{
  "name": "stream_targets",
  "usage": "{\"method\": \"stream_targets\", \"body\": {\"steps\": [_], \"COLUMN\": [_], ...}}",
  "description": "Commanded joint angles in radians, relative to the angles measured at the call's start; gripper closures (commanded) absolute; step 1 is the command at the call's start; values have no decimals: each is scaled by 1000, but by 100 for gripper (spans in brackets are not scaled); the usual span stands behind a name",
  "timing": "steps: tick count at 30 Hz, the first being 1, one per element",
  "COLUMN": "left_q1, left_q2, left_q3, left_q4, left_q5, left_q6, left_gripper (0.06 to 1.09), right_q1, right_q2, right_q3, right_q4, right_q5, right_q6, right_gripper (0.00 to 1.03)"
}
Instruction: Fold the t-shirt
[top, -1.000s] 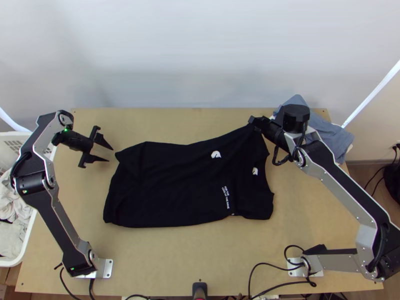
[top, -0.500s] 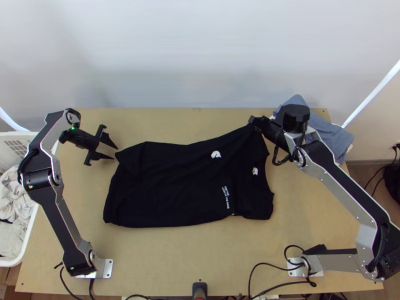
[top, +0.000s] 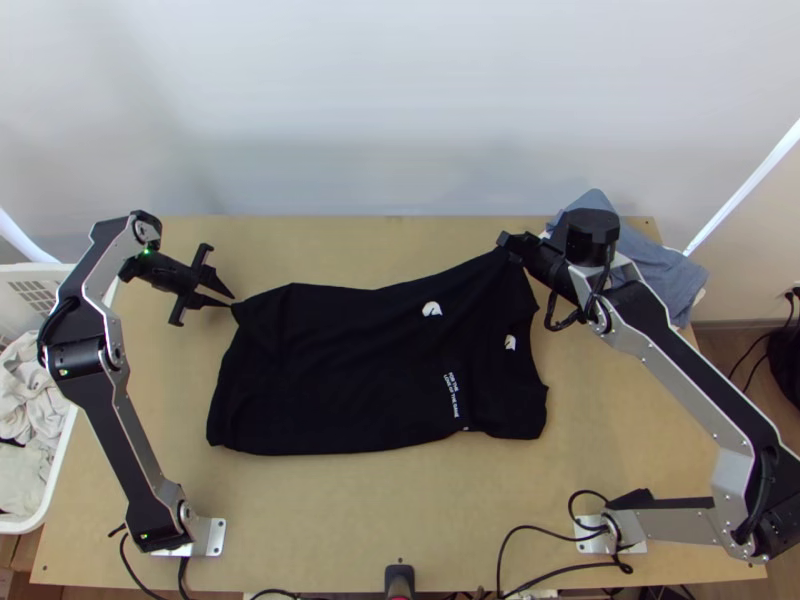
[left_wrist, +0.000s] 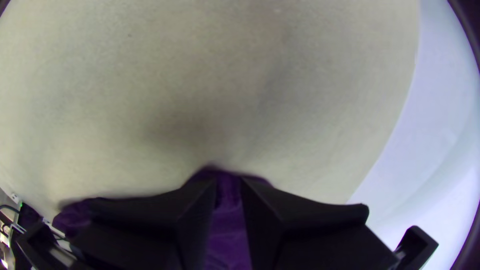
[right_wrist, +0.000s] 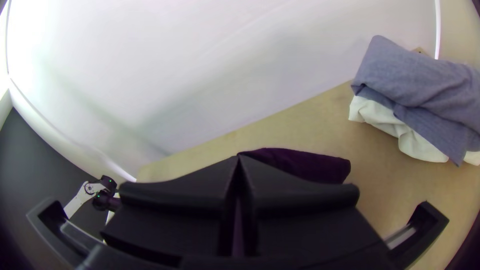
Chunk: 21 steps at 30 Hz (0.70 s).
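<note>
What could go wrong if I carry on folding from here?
The left gripper stands slightly open at the black t-shirt's far left corner, so closing might pinch too little cloth and slip. The right gripper holds the far right corner, so lifting that alone could skew the fold. The right arm overhangs the blue cloth and might snag it.

Can see 1 t-shirt (top: 350, 370) on the table (top: 400, 510), beyond 2 arm bases (top: 212, 537), 1 basket (top: 55, 490) to the left, 1 upper cloth (right_wrist: 425, 85) on 1 lower cloth (right_wrist: 382, 119) at the far right corner, and a wall (top: 400, 110) behind.
</note>
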Motion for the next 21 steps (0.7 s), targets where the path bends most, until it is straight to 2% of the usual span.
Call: {"method": "stream_targets", "body": {"steps": [1,3,21], "left_q1": [-8,-13,-12], "left_q2": [19,9,-37], "left_q3": [18,16,-11], "left_q4": [-21,-24,-72], "left_q5": [-7,-7,-16], "left_q6": [-28,-23,18], "left_gripper": [72,68,68], "right_q1": [9,9,9], "right_q2": [19,19,16], "right_q3": [17,18,7], "right_q4": [18,19,19], "right_q5": [4,4,4], "right_q6": [7,5,3], "right_gripper": [100,100,100]}}
